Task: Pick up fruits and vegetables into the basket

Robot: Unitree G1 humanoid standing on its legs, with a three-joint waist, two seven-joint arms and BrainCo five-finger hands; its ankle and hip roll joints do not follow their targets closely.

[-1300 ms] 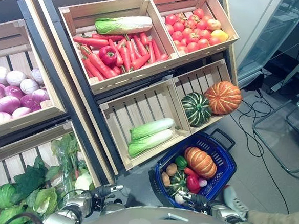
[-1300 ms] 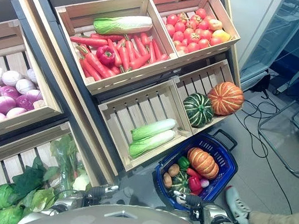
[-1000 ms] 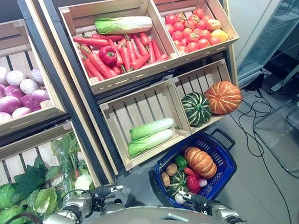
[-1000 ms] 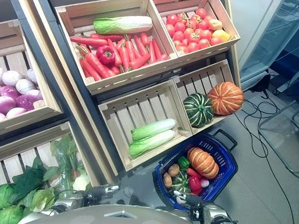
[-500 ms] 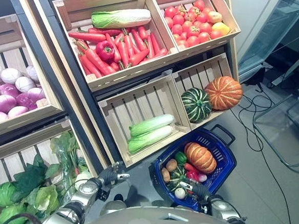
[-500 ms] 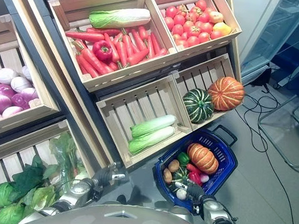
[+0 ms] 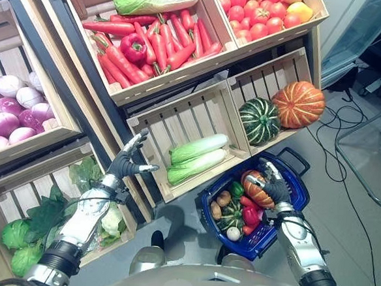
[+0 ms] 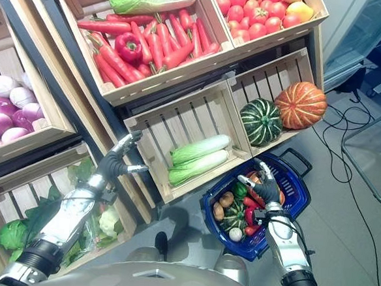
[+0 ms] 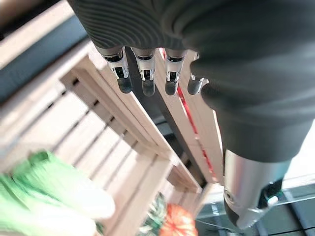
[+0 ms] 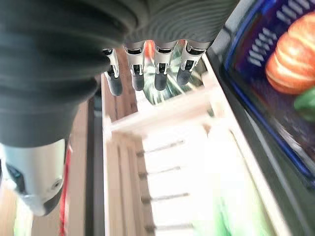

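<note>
With both hands empty, fingers loose, my left hand (image 7: pixel 129 163) reaches for the cabbages (image 7: pixel 196 158) at its 3 o'clock; basket (image 7: pixel 292 159) under my right hand (image 7: pixel 274 185). Next: close on one.

You are not seeing any readable text, label, number or sign on the crates, produce or basket here.
</note>
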